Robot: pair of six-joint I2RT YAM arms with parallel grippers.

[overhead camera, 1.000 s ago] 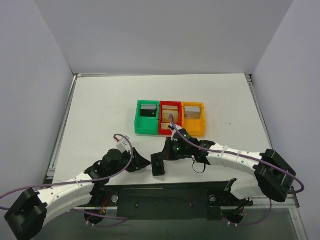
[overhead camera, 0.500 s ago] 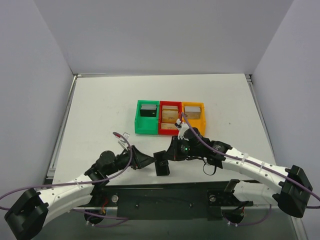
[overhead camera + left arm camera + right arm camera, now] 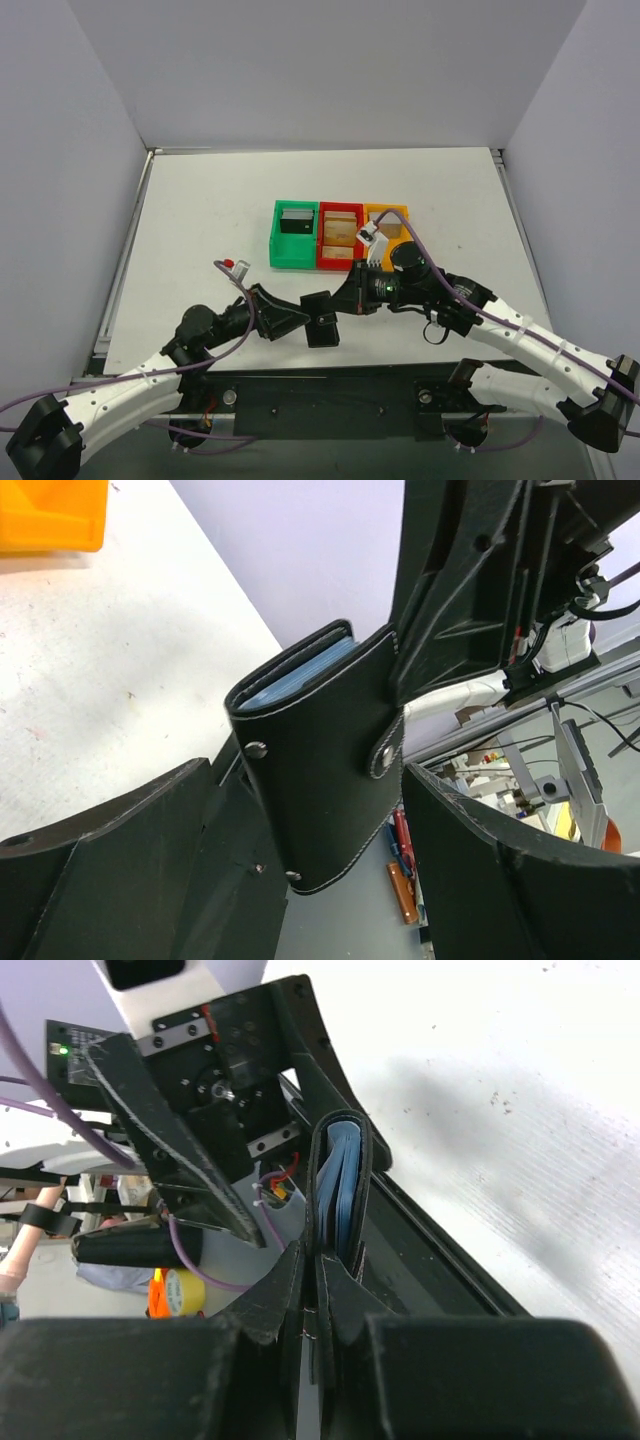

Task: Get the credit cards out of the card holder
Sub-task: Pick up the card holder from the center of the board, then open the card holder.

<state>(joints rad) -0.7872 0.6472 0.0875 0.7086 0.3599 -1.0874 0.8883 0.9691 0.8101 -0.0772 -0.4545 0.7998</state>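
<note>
— Far left first?

— Bare worktop [image 3: 200, 220], then the left gripper [image 3: 297, 320]. Jaws spread wide, one finger on either side of the card holder [image 3: 321, 318], squeezing neither face in the left wrist view.

— And the card holder itself?

— Low in the middle, near the front edge of the worktop, between the two grippers. Folded shut, with a black stitched cover and a strap snapped across the face. Pale blue panels peeping out at the open edge.

— Lying flat?

— Not by the look of it. Gripped at one edge and tilted. Not touching the worktop anywhere.

— Right of it?

— Right gripper [image 3: 345, 300], clamped shut on the card holder, with the black cover's edge pinched between the fingertips in the right wrist view.

— Anything further back?

— Green bin [image 3: 294, 235], red bin [image 3: 340, 238] and orange bin [image 3: 385, 218] in a row, touching side by side, well behind the card holder. Orange one partly hidden by the right arm. Flat things standing in each, too small to name.
</note>
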